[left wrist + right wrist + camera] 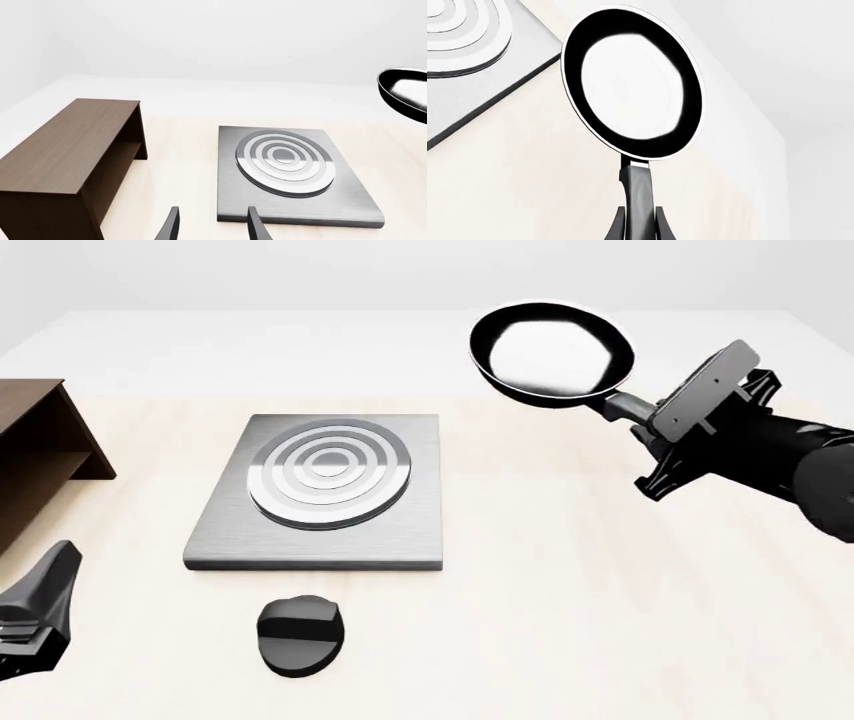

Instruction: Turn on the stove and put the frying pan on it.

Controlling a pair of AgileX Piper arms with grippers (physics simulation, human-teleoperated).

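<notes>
The right gripper (639,220) pinches the handle of the pan (551,352), held in the air beyond the stove (323,490), to its right; the left gripper (210,225) hangs spread near the knob (300,634)

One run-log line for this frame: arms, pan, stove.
right gripper: shut on frying pan handle, pan airborne | left gripper: open, empty | stove: bare | knob: untouched

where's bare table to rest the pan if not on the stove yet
Widest bare patch: right of the stove, under the held frying pan. A narrower strip lies between stove and shelf. Near the knob and left gripper it's tighter.
</notes>
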